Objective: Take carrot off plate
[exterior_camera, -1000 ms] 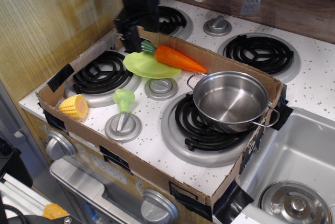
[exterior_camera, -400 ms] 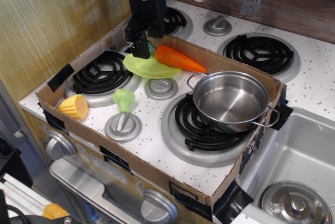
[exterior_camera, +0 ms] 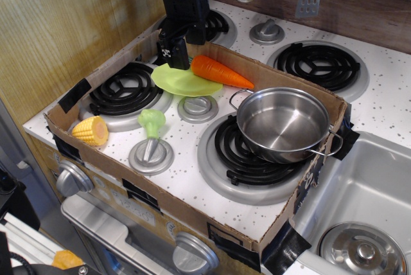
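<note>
From my station I see the gripper (exterior_camera: 174,62) low over the back edge of the plate (exterior_camera: 183,81), right at the green stem end of the carrot (exterior_camera: 219,72). The black fingers (exterior_camera: 180,58) cover the stem, and they are open, not closed on it. The carrot lies on the far rim of the plate, its point towards the steel pot (exterior_camera: 282,124), and it leans against the cardboard wall (exterior_camera: 282,76) behind. The plate rests on the surface (exterior_camera: 186,178) between the burners. In front of it stands a small green broccoli toy (exterior_camera: 152,121), and a yellow corn cob (exterior_camera: 91,130) lies near the left corner.
</note>
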Controlling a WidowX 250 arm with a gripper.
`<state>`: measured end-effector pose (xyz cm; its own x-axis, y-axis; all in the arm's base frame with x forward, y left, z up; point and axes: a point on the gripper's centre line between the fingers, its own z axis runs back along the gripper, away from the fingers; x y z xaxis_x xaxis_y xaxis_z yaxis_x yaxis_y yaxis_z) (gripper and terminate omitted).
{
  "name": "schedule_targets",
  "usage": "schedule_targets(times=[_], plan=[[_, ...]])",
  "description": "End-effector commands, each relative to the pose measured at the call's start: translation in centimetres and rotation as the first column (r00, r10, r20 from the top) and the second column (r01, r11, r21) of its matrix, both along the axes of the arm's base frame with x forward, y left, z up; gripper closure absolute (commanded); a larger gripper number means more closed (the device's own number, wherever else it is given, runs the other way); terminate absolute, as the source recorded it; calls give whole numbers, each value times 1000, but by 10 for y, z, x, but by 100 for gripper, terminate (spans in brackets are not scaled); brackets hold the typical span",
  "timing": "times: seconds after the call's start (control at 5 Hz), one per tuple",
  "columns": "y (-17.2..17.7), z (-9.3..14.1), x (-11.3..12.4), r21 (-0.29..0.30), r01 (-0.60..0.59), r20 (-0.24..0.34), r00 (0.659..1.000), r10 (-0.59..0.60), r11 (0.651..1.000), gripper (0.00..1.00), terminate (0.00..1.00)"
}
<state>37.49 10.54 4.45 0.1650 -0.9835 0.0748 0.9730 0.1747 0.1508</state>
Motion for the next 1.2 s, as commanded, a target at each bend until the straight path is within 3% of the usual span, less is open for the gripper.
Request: schedule_targets(times=[0.0,0.2,0.6,0.8,1.0], plan=[[-11,-6,-7,-34,-41,115,992,45,999,0,0],[-14,-10,-13,-47,-51,128,990,57,998,0,0],[-17,-15,-13,-87,-24,68,997,30,996,0,0],[-18,-18,-13,-147,-3,-6,1000,2,989,100,0],[-18,-18,-17,-153,-30,-53,998,22,988,100,0]])
